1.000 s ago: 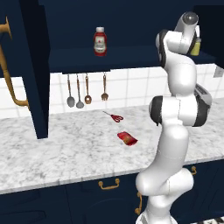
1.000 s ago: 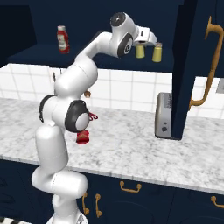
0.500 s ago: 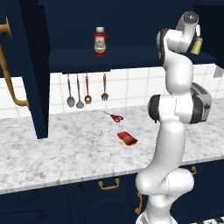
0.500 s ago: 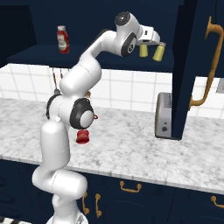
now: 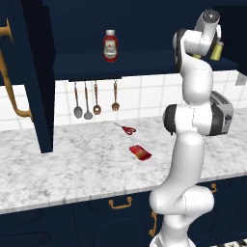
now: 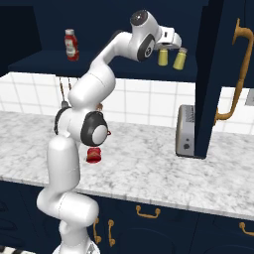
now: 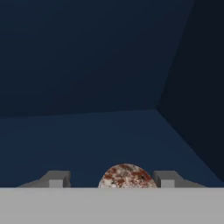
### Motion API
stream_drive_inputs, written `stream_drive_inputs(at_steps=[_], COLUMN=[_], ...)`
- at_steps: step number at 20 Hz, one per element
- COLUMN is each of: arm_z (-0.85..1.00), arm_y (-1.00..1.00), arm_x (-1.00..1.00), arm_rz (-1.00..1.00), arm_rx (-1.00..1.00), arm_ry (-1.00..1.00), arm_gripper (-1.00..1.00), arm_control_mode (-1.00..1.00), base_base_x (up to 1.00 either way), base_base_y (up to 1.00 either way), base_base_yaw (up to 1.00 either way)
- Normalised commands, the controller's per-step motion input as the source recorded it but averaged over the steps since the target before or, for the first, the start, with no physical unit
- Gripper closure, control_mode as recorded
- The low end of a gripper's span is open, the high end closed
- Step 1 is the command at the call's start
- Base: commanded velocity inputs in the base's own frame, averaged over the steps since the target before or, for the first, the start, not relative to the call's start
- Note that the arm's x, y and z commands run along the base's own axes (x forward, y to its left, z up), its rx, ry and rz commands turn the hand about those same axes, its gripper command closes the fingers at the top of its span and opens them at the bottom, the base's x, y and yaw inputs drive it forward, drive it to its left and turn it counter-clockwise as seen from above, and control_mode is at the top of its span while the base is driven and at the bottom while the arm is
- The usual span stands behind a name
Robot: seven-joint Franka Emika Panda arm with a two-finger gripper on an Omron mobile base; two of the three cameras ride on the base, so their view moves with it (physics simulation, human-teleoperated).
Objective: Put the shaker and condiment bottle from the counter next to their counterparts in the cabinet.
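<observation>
On the navy cabinet's shelf [image 6: 39, 63] stands the shaker [image 6: 162, 57], a small yellow cylinder, right under my gripper [image 6: 164, 48]. The hand view looks down on its speckled cap [image 7: 126, 175], and both fingertips [image 7: 57, 178] stand a little clear of it, so the gripper is open. The second yellow shaker [image 6: 179, 58], pale-capped, stands just right of it. In the left base view one yellow shaker [image 5: 217, 50] shows beside the hand. The flat red condiment bottle [image 5: 140, 152] lies on the marble counter. The ketchup bottle [image 5: 110, 46] stands far left on the shelf.
Red-handled scissors [image 5: 126, 129] lie behind the condiment bottle. Several utensils [image 5: 87, 101] hang on the tiled wall. A toaster [image 6: 186, 130] stands at the counter's right, under the open cabinet door [image 6: 211, 74] with its brass handle [image 6: 238, 74]. Another open door [image 5: 38, 72] hangs at the left.
The jaws have opened and let go of the shaker, which now stands on the shelf. The arm has hardly moved.
</observation>
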Motion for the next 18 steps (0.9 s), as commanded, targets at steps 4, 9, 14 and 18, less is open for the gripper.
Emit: stream_drive_inputs(at_steps=[4, 9, 14, 18], arm_z=[0.0, 0.02, 0.0, -0.35], arm_y=[0.0, 0.22, 0.39, 0.42], arm_x=[0.0, -0.49, -0.72, -0.98], arm_rz=[0.0, 0.0, 0.0, -0.03], arm_rx=[0.0, -0.13, -0.18, -0.23], arm_ry=[0.0, -0.14, -0.16, -0.03], arm_gripper=[-1.0, -1.0, -1.0, -1.0], arm_control_mode=[-1.0, -1.0, -1.0, -1.0], base_base_x=[0.0, 0.0, 0.0, 0.0], base_base_y=[0.0, 0.0, 0.0, 0.0], base_base_yaw=[0.0, 0.0, 0.0, 0.0])
